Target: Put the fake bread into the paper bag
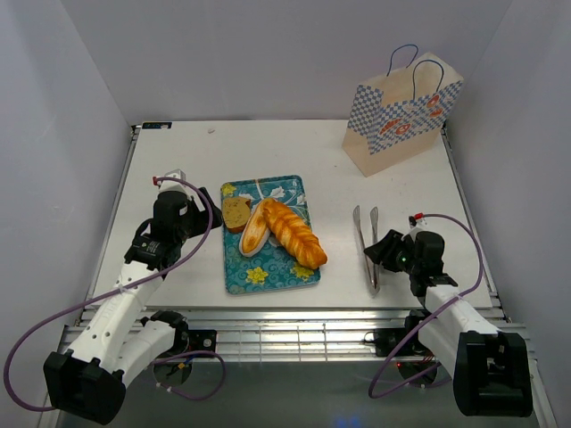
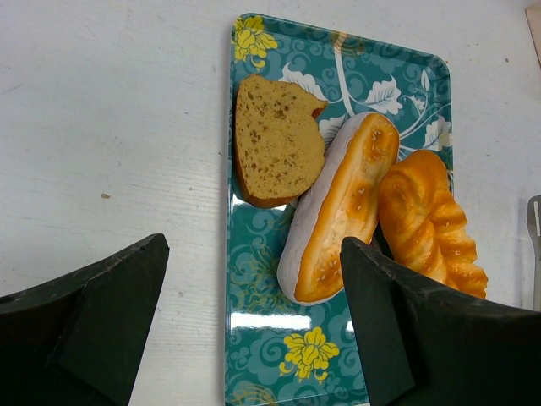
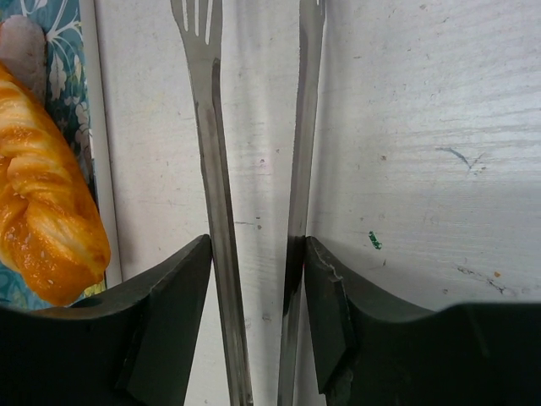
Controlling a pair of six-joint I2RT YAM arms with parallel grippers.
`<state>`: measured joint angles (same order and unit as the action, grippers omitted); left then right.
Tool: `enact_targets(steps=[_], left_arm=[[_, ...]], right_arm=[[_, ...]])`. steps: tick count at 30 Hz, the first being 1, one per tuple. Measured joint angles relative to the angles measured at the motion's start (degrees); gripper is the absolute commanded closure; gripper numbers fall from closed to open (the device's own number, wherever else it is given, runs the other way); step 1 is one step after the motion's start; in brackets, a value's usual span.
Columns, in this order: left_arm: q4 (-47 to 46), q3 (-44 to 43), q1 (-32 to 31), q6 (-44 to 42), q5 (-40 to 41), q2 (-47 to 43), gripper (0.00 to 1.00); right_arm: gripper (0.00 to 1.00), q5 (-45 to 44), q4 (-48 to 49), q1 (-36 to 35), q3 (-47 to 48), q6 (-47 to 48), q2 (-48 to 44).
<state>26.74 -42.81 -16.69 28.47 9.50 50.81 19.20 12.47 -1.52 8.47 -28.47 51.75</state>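
Observation:
Three pieces of fake bread lie on a blue patterned tray (image 1: 259,276): a toast slice (image 1: 235,214) (image 2: 275,139), an oval bun (image 1: 254,229) (image 2: 338,207) and a braided loaf (image 1: 294,234) (image 2: 431,224) (image 3: 42,211). The paper bag (image 1: 401,116), checked blue and white with blue cord handles, stands upright at the far right. My left gripper (image 1: 203,207) (image 2: 254,245) hangs open over the tray's left edge, holding nothing. My right gripper (image 1: 379,254) (image 3: 258,241) sits low on the table. Its fingers press against both arms of the metal tongs (image 1: 370,241) (image 3: 215,169).
The tongs lie lengthwise right of the tray (image 3: 68,51), their tips pointing toward the bag. Grey walls enclose the table on the left, back and right. A metal rail runs along the near edge by the arm bases.

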Motion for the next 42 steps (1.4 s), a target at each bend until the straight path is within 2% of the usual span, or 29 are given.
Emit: enact_targets(steps=[6,7,9,11,24,26,27,32,36,42], left_arm=[[0.00,0.00,0.00,0.00,-0.33,0.48,0.07],[0.00,0.00,0.00,0.00,-0.42,0.48,0.07],[0.00,0.00,0.00,0.00,-0.52,0.48,0.07],[0.02,0.00,0.00,0.00,-0.61,0.48,0.07],[0.02,0.00,0.00,-0.02,-1.14,0.48,0.07],[0.00,0.00,0.00,-0.04,-1.09,0.48,0.07],[0.02,0.00,0.00,-0.04,-1.03,0.48,0.07],[0.02,0.00,0.00,-0.04,-0.24,-0.39,0.07],[0.00,0.00,0.00,-0.04,0.70,-1.92,0.07],[-0.07,0.00,0.00,0.04,2.71,-5.01,0.07]], right_arm=[[0.39,-0.09,-1.07,0.00,0.76,0.48,1.07],[0.33,-0.09,-1.29,0.00,1.05,0.50,1.20],[0.31,-0.02,-1.77,0.00,1.55,0.59,1.27],[0.19,0.02,-2.03,0.00,2.03,0.70,1.27],[0.16,1.95,-5.03,0.00,5.14,1.70,0.00],[0.06,1.95,-7.41,0.00,7.26,2.49,-1.42],[0.10,1.97,-8.74,0.00,8.83,3.13,-2.21],[0.10,0.33,-14.67,-0.63,19.12,7.30,-6.21],[0.10,-5.53,-18.14,-4.83,26.99,10.62,-9.49],[0.10,-18.03,-19.85,-18.91,29.07,15.15,-13.79]])
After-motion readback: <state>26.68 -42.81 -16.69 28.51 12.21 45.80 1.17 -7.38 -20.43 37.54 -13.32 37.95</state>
